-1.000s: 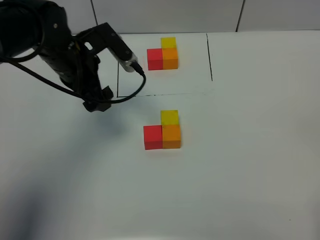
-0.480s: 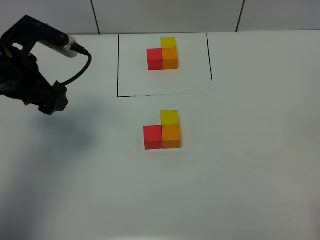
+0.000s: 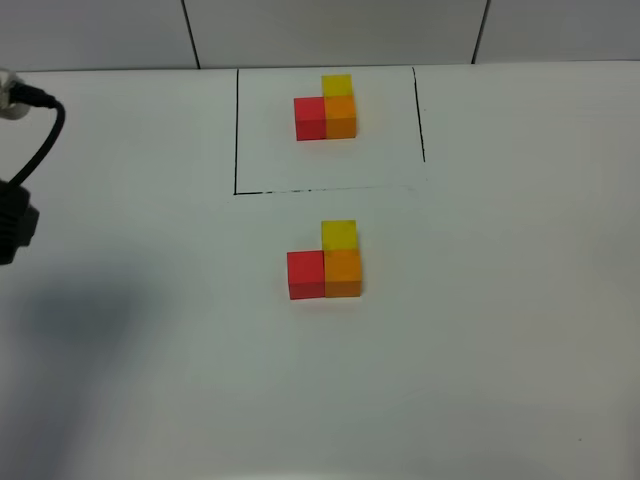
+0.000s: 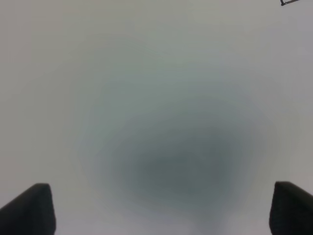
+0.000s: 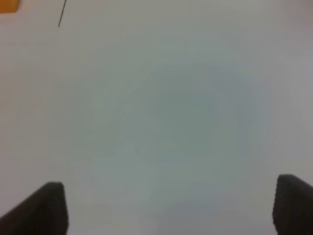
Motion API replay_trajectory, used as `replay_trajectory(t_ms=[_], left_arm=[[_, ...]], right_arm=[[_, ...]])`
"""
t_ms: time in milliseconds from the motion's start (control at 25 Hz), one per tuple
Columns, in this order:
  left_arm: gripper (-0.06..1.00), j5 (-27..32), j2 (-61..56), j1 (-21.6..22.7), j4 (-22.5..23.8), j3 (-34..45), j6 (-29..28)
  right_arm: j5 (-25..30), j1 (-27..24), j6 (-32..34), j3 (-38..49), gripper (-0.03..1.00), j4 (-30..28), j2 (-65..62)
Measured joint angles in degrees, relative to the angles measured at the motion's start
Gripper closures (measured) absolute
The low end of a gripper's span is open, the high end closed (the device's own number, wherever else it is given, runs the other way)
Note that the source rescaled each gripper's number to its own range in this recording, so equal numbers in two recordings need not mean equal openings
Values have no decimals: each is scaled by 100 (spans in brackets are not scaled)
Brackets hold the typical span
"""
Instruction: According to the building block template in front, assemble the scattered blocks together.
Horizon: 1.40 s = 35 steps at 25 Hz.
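On the white counter (image 3: 480, 330) the building block template (image 3: 326, 107) is sitting toward the far edge, inside a thin black drawn rectangle (image 3: 236, 130): a red cube on the left, an orange cube touching its right side, and a yellow cube touching the orange one on its far side, making an L. Nearer the camera and just outside the frame's near line, the scattered blocks (image 3: 326, 262) are lying joined in the same L: the red cube (image 3: 305, 275) is touching the left side of the orange cube (image 3: 343, 273), and the yellow cube (image 3: 339, 235) is sitting against the orange one's far side. The two clusters are lying well apart, one straight beyond the other. At the left edge of the high view only a bit of the left arm (image 3: 14, 225) and its looping black cable (image 3: 45, 140) are showing, with a soft shadow lying on the counter below them. The left gripper (image 4: 161, 208) is hanging over bare counter with its jaws spread wide and nothing between them. The right gripper (image 5: 171, 208) is likewise hanging over bare counter, jaws spread apart and gripping nothing, with a sliver of an orange block (image 5: 9, 5) and a short stretch of black line (image 5: 61, 13) showing far off.
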Motion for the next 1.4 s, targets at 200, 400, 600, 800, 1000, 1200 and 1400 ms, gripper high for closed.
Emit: replay_trajectory(t_ms=[200,400,600,800,1000,1200,1400], left_arm=[[-3,-169,-1337,0,-254,615,-32],[-3,133,-2376,0,-598,899,-26],[-2,339,-3167,-10,-1090,1280,260],[0,341,-4023,-17,-1627,1864,693],[1,544,-4862,-17,-1725,1968,831],[3,855,-5469,-17,-1725,2009,830],[5,1163,-5903,-17,-1765,2014,830]], right_arm=[[0,0,0,0,17,0,0],[0,0,0,0,17,0,0],[0,0,0,0,17,0,0],[0,0,0,0,17,0,0],[0,0,0,0,17,0,0],[0,0,0,0,17,0,0],[0,0,0,0,17,0,0]])
